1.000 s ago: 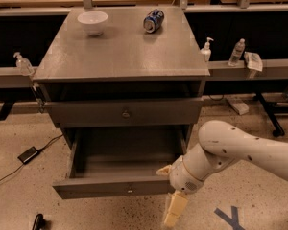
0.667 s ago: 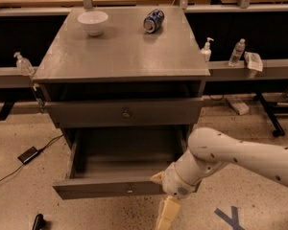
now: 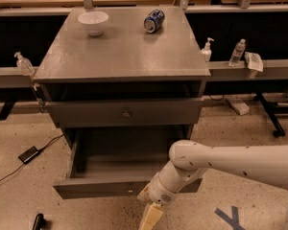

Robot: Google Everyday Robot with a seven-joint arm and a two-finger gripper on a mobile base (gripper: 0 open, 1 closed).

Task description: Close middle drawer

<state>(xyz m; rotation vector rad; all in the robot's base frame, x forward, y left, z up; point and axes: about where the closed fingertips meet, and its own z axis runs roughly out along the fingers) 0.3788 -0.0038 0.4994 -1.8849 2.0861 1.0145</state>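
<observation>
The middle drawer [image 3: 98, 188] is pulled far out of the grey cabinet [image 3: 120, 56]. Its long low front panel faces me and its deep grey box stands open and empty. A small knob [image 3: 130, 191] shows on the panel just left of my arm. My gripper [image 3: 151, 215] hangs at the end of the white arm [image 3: 221, 163], right in front of the panel's right half and reaching below its lower edge. The drawer above it [image 3: 125, 113], with a round knob [image 3: 126, 114], sits slightly out.
A white bowl [image 3: 93, 22] and a blue can [image 3: 153, 20] on its side rest on the cabinet top. Bottles [image 3: 237, 52] stand on rails on both sides. A black adapter and cable [image 3: 28, 154] lie on the floor at left, blue tape [image 3: 233, 218] at right.
My arm and gripper have moved left along the open drawer's front panel, closer to its middle. The drawer itself has not visibly moved.
</observation>
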